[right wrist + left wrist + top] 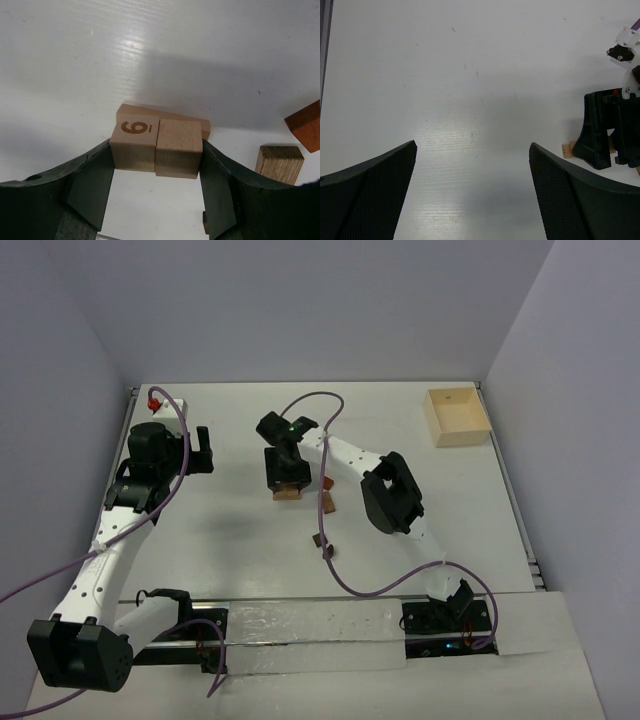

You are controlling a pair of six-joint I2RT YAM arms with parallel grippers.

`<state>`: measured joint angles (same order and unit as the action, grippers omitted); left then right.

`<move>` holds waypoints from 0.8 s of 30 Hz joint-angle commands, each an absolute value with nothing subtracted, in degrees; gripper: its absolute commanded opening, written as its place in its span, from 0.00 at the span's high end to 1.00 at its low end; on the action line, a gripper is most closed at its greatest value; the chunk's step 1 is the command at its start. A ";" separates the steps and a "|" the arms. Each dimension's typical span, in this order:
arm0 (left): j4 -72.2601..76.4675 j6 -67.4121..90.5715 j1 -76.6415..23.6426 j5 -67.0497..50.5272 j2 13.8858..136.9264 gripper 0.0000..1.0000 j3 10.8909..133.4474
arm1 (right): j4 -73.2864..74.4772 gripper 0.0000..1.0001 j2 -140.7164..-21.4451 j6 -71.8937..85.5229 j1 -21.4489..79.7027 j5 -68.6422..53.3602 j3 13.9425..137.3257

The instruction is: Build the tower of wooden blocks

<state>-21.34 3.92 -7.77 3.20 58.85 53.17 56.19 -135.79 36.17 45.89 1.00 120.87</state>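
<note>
Over the table (230, 540), right claw (156, 155) clamps two pale blocks (179, 147); left claw (472, 147) gapes wide.

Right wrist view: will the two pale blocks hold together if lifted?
Likely stiff and light: the pale blocks look like solid wood. Pinched side by side by the right gripper, they might hinge at the seam. Flat faces: rolling unlikely.

Tan blocks (178, 147) (brown numeral on 1)

2 blks (156, 147) side by side on slab (137, 111), box (457, 417) far rt
</note>
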 commanded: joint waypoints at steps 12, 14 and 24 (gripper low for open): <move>-18.60 4.39 -7.47 3.52 58.06 0.01 52.82 | 55.02 1.00 -132.07 36.62 46.97 2.23 120.15; -18.53 4.41 -7.47 3.50 58.11 0.01 52.82 | 55.02 1.00 -132.01 36.56 47.04 2.39 120.16; -18.59 4.39 -7.47 3.38 58.14 0.01 52.82 | 54.98 0.93 -132.71 36.12 47.02 3.26 120.32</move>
<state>-21.17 3.90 -7.77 3.20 58.85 53.08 56.12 -135.44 36.15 46.52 1.55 120.38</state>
